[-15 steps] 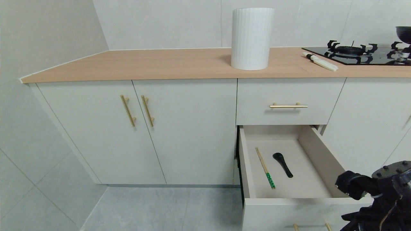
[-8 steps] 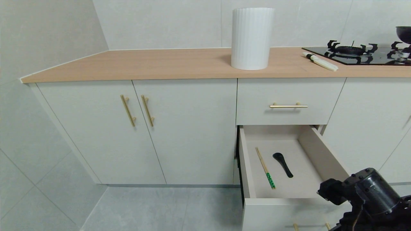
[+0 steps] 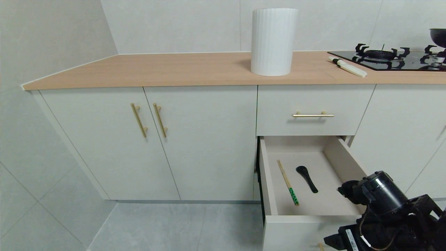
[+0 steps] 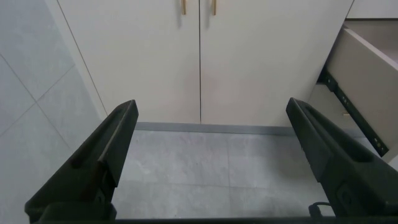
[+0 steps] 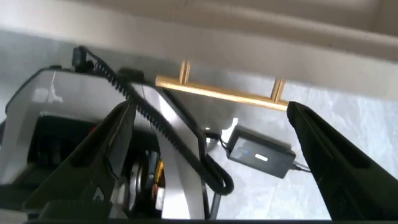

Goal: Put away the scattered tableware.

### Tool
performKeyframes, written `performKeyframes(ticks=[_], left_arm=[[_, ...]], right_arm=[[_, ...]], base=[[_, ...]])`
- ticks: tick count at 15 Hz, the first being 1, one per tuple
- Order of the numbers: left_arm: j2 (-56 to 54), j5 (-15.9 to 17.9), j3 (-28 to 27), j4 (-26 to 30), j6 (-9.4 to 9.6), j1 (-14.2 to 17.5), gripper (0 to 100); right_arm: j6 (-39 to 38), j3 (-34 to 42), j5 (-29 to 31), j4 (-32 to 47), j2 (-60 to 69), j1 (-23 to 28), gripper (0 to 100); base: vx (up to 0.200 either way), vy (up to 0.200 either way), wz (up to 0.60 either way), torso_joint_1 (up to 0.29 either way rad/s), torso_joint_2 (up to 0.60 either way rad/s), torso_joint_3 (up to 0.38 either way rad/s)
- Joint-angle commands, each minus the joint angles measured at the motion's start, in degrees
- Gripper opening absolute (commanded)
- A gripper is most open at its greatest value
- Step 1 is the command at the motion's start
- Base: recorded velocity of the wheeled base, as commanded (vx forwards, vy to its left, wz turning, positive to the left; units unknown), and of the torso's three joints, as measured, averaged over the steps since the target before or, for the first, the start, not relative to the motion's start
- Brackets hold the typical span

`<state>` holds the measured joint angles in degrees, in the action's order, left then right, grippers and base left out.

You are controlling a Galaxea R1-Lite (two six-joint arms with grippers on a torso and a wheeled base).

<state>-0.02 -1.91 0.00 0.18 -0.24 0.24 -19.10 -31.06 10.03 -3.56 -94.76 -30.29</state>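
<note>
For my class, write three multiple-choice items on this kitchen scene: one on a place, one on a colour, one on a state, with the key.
1. Where do the chopsticks lie? A on the worktop; B in the open drawer; C on the floor.
2. What colour is the spoon? A white; B red; C black.
3. The upper drawer is: A shut; B half open; C removed.
Key: 1 B, they lie in it beside the spoon. 2 C, it is black all over. 3 A, its front sits flush.
</note>
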Motion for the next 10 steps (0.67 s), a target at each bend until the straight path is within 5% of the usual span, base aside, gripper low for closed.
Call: performKeyframes(ticks=[1,10], left_arm=[[0.0,0.0,0.0,0.0,-0.02,0.0,100],[0.0,0.0,0.0,0.0,0.07,0.0,100]], right_arm=[[-0.1,-0.4,0.6,-1.2,-1.1,0.9,100],[0.3,-0.9,3.2,-8.7,-3.9,3.4,100]], base=[[0.000,0.000,0.00,0.000,0.00,0.000],[0.000,0.000,0.00,0.000,0.00,0.000]])
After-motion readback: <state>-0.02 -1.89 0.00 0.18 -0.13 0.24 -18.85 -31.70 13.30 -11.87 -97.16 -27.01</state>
